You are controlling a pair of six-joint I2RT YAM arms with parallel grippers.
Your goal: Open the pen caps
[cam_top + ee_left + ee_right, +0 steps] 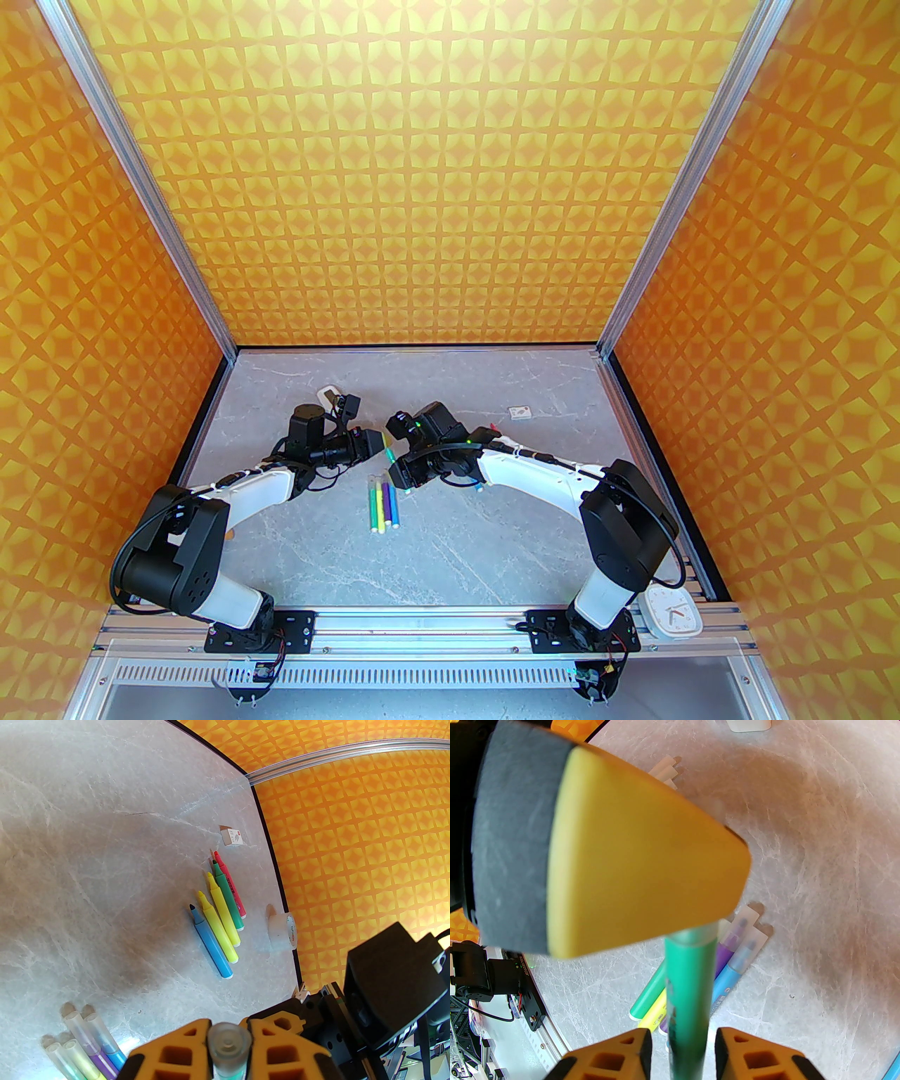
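Note:
A green pen (689, 994) hangs above the table between my two grippers, and it shows as a short green stick (389, 457) in the top view. My left gripper (228, 1031) is shut on its translucent pen cap (229, 1045); its big yellow finger (643, 860) covers most of that cap (696, 932) in the right wrist view. My right gripper (683, 1050) is open, its fingers (641, 1054) standing on either side of the green barrel with small gaps. Several capped pens (383, 503) lie side by side on the table below.
Several uncapped pens (218, 917), blue, yellow, green and red, lie in a row at the right. A tape roll (283, 932) and a small white box (232, 836) sit beyond them. Loose whitish caps (666, 771) lie farther off. A white clock (671, 612) rests by the right base.

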